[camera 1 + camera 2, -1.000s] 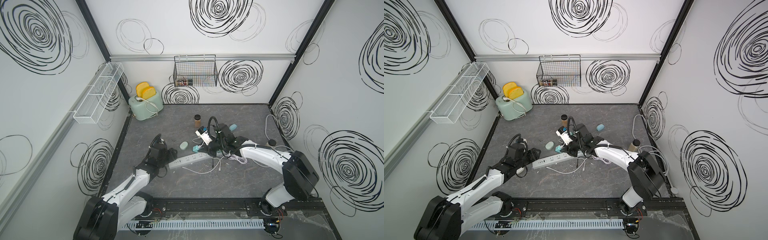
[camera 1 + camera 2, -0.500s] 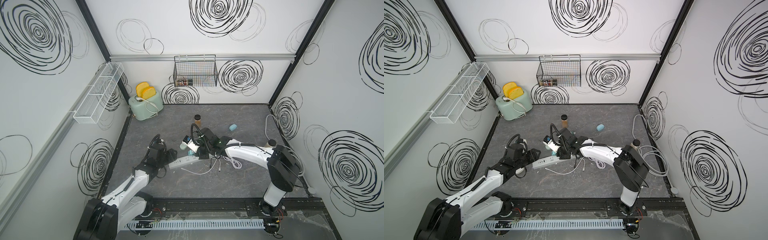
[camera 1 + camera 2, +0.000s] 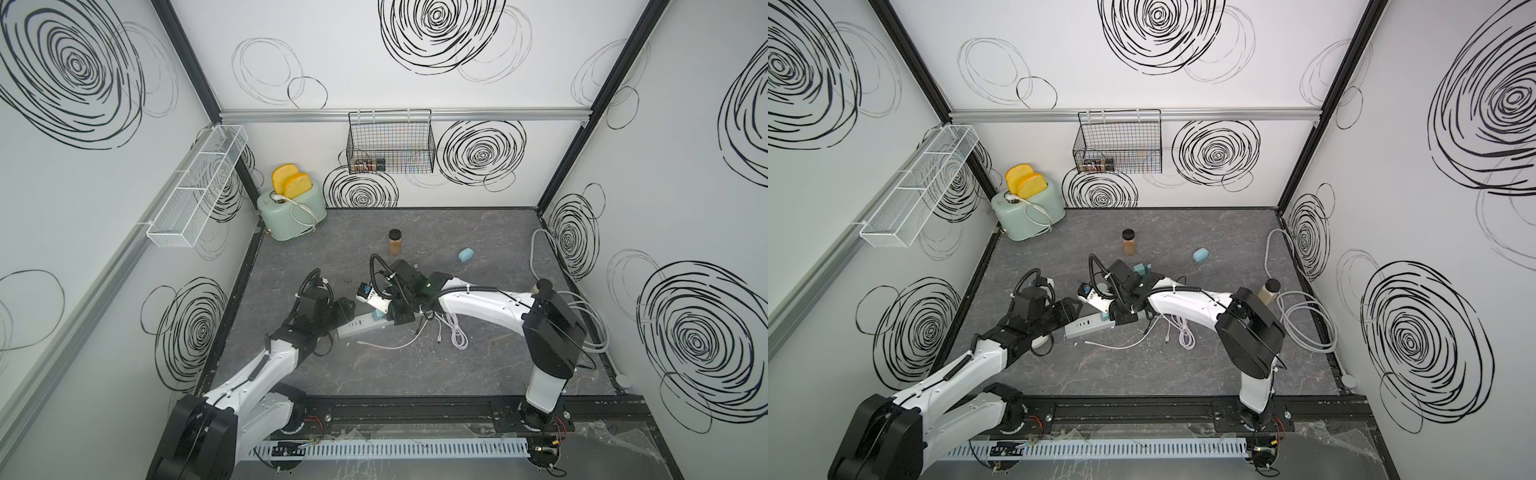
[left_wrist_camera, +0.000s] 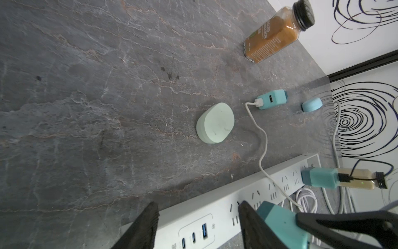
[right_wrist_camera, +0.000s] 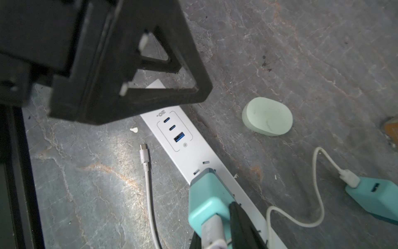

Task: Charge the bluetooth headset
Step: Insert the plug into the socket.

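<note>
1. White walls scrawled with black rings back the far clutter: a toaster [image 3: 291,210] holding two slices, a wire basket [image 3: 390,143] and a mesh shelf [image 3: 195,187], all well away from both claws.
2. Nearer, a spice jar [image 4: 277,32] stands beyond the left claw [image 4: 197,207]. A blue case [image 4: 312,105] and a spare charger [image 4: 271,100] lie apart from it, and the charger's white cable trails back across the power strip [image 4: 219,200].
3. A loose cable end [image 5: 143,151] lies just beside the strip, on the side away from the spice jar.
4. Dark grey and stone-veined, the table [image 3: 374,374] is edged by black rails.
5. The left claw is spread, its fingers standing over the strip's USB end with the ports between them. Whether they touch the strip cannot be told.
6. The right claw [image 5: 215,228] pinches a teal charger [image 5: 206,194] whose front meets the strip's face by the socket slots. Whether its prongs are in cannot be told.
7. A pale green headset case [image 4: 215,122] lies flat on the table, just across the strip from both claws and touching neither. In both top views the right arm hides most or all of it.
</note>
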You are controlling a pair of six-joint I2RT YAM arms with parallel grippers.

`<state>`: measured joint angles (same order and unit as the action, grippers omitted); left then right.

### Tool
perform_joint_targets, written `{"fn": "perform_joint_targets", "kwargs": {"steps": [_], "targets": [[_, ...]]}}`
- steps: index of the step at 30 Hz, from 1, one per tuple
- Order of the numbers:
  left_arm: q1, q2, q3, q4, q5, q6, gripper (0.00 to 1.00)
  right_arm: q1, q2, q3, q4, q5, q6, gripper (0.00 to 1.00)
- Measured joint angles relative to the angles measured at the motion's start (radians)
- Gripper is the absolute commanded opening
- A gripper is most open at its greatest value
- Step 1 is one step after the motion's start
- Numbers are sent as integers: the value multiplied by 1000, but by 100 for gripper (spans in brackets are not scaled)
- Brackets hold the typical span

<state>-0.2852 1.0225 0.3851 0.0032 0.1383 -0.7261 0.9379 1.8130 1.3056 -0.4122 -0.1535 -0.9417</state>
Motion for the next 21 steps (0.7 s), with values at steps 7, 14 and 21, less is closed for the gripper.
{"fn": "perform_joint_targets", "kwargs": {"steps": [7, 14, 21], "targets": [[11, 3, -2, 14, 6, -1, 63, 8, 13, 17, -4, -3, -10, 7], [14, 4, -4, 20, 14, -2, 63, 23, 35, 53, -32, 9, -29, 7], [24, 4, -6, 21, 19, -3, 63, 34, 48, 78, -56, 38, -32, 8]]}}
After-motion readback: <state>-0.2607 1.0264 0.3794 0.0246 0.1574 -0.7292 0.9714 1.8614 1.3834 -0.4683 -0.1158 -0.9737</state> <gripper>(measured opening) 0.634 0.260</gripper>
